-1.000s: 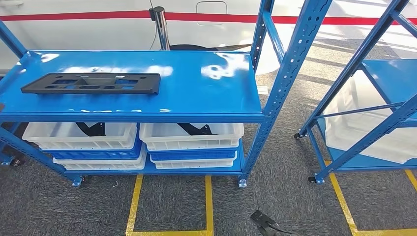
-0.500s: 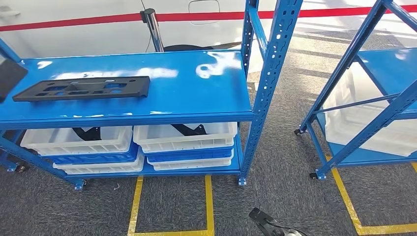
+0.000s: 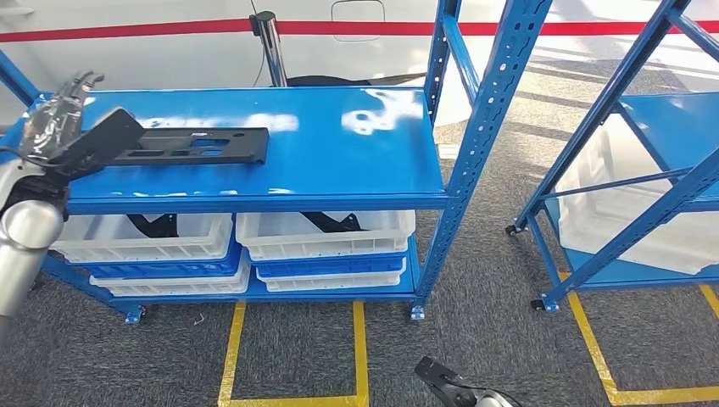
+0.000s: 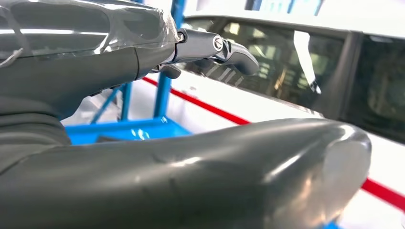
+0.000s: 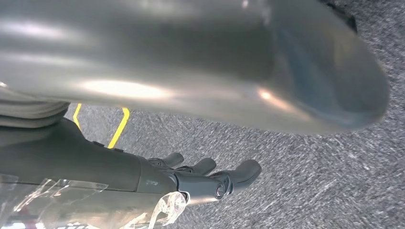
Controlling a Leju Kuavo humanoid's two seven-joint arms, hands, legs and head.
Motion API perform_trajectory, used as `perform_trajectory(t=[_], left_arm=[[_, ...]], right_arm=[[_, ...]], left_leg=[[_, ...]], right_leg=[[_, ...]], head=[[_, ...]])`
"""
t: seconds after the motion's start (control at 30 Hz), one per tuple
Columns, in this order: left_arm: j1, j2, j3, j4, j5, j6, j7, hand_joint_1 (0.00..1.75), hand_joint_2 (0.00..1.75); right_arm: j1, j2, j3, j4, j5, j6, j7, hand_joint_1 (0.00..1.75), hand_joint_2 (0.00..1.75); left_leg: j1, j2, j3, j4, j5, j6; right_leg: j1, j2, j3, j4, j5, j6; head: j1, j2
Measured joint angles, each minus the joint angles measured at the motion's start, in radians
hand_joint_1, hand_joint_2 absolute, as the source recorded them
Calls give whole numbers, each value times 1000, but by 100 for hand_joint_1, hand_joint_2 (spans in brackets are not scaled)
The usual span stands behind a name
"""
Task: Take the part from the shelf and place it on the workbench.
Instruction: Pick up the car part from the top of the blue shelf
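The part [image 3: 203, 144] is a long flat black plate with cut-outs, lying on the left half of the blue shelf top [image 3: 356, 161]. My left hand [image 3: 68, 127] is raised at the shelf's left end, its dark thumb overlapping the part's left end in the head view. In the left wrist view the left hand's fingers [image 4: 224, 47] stretch out apart from the thick thumb [image 4: 239, 176], with nothing between them. My right hand [image 3: 454, 390] hangs low over the carpet. Its fingers [image 5: 229, 176] are extended and hold nothing.
White and blue bins [image 3: 322, 233] are stacked under the shelf top. A blue upright [image 3: 483, 127] stands at the shelf's right end, with a second blue rack [image 3: 644, 186] further right. Yellow lines [image 3: 360, 348] mark the carpet. The side of a white car with a red stripe [image 3: 169, 27] runs behind.
My left arm has risen into the head view at the left, up to the part's left end. The camera has shifted slightly. The part lies where it was.
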Motion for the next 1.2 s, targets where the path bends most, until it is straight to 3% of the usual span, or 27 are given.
perform_trajectory(t=[0.03, 0.07, 0.1, 0.17, 0.23, 0.33, 0.4, 0.47, 0.5, 0.53, 0.57, 0.63, 0.7, 0.8, 0.87, 0.9, 0.97, 1.0, 1.03, 1.07, 1.13, 1.2], left_arm=[[1, -10, -8, 3, -2, -2, 1, 0, 0], [2, -19, -14, 6, -3, -4, 3, 0, 0], [2, -27, -20, 9, -1, -5, 7, 0, 0], [2, -41, -28, 15, 6, -8, 21, 0, 0], [4, -53, -36, 23, 15, -12, 33, 0, 0], [7, -65, -48, 36, 21, -15, 45, 0, 0], [6, -69, -55, 45, 21, -15, 47, 0, 0], [10, -72, -60, 54, 22, -15, 48, 0, 0], [13, -73, -62, 59, 23, -15, 48, 0, 0], [16, -75, -64, 64, 24, -15, 49, 0, 0], [18, -77, -65, 68, 27, -15, 49, 0, 0], [16, -80, -65, 74, 31, -15, 53, 0, 0], [13, -82, -65, 77, 31, -15, 56, 0, 0], [14, -85, -65, 83, 26, -15, 60, 0, 0], [12, -86, -65, 86, 24, -14, 60, 0, 0], [11, -87, -65, 87, 22, -13, 60, 0, 0], [9, -92, -65, 91, 17, -11, 62, 0, 0], [10, -95, -66, 93, 15, -8, 63, 0, 0], [12, -98, -67, 96, 13, -5, 64, 0, 0], [14, -101, -69, 98, 11, -1, 66, 0, 0], [15, -105, -70, 101, 6, 4, 68, 0, 0], [15, -108, -71, 104, 3, 6, 70, 0, 0]], right_arm=[[0, 0, 1, 0, 0, 0, 1, 0, 0], [-1, 0, 2, 0, 1, 0, 2, 0, 0], [-2, 0, 2, 0, 3, 0, 2, 0, 0], [-4, 1, 3, 0, 6, 0, 2, 0, 0], [-5, 3, 3, 0, 8, -1, 1, 0, 0], [-7, 3, 3, 0, 9, -1, 0, 0, 0], [-10, 4, 3, 0, 9, -2, 0, 0, 0], [-10, 4, 3, 0, 9, -3, 0, 0, 0], [-10, 4, 3, 0, 9, -3, 0, 0, 0], [-9, 4, 3, 0, 9, -3, 0, 0, 0], [-9, 5, 3, 0, 9, -3, 0, 0, 0], [-10, 7, 4, 0, 9, -4, 0, 0, 0], [-10, 7, 3, 0, 10, -6, -1, 0, 0], [-9, 6, 3, 0, 11, -7, -2, 0, 0], [-9, 4, 3, 0, 12, -7, -2, 0, 0], [-10, 4, 4, 0, 12, -7, -3, 0, 0], [-9, 5, 4, 0, 11, -7, -3, 0, 0], [-8, 5, 4, 0, 12, -7, -3, 0, 0], [-7, 5, 4, 0, 12, -7, -2, 0, 0], [-5, 5, 4, 0, 12, -7, -2, 0, 0], [-4, 4, 4, 0, 12, -7, -2, 0, 0], [-4, 2, 5, 1, 12, -8, -1, 0, 0]], left_leg=[[2, -1, 1, 0, -1, -1], [4, -1, 2, 1, -2, -3], [8, -1, 4, 3, -4, -6], [9, -2, 6, 6, -10, -17], [8, -2, 7, 6, -12, -29], [14, -1, 4, 10, -21, -41], [15, 0, -36, 95, -69, -46], [14, 0, -109, 248, -131, -50], [14, 0, -139, 304, -146, -51], [14, 0, -151, 323, -142, -50], [13, 0, -141, 296, -118, -48], [13, 2, -73, 150, -50, -43], [8, 4, -13, 33, -17, -37], [4, 0, 2, 7, -18, -21], [6, -1, 13, 5, -18, -9], [7, -1, 19, 5, -19, -4], [5, -2, 24, 5, -23, 3], [3, -3, 26, 5, -26, 5], [2, -6, 29, 5, -30, 6], [1, -8, 34, 5, -35, 7], [-1, -11, 48, 5, -47, 4], [-2, -12, 56, 3, -57, -3]], right_leg=[[-3, 0, -3, 3, 10, 3], [-6, -1, 15, -37, 38, 5], [-10, -1, 51, -111, 77, 8], [-12, 2, 120, -248, 126, 11], [-8, 6, 143, -294, 132, 5], [-7, 6, 145, -303, 138, -17], [-9, 6, 148, -309, 142, -31], [-8, 6, 148, -309, 141, -37], [-7, 6, 148, -309, 140, -37], [-6, 7, 149, -309, 138, -37], [-6, 7, 151, -309, 136, -36], [-6, 8, 158, -309, 129, -30], [-2, 8, 164, -308, 122, -20], [1, 7, 168, -303, 120, -5], [-1, 3, 157, -270, 104, 4], [-2, 2, 134, -224, 83, 8], [-4, 0, 58, -88, 31, 13], [-4, 0, 19, -30, 15, 14], [-4, 0, -5, -6, 16, 14], [-4, 0, -10, -21, 39, 11], [-1, 0, 32, -155, 129, -1], [7, 1, 77, -277, 183, -15]], head=[[0, 0], [0, 0], [0, 0], [0, 0], [-1, 0], [-1, 0], [-3, 0], [-4, 0], [-4, 0], [-4, 0], [-4, 0], [-5, 0], [-4, 0], [-2, 0], [-1, 0], [-1, 0], [0, 0], [0, 0], [0, 0], [0, 0], [0, 0], [-1, 0]])
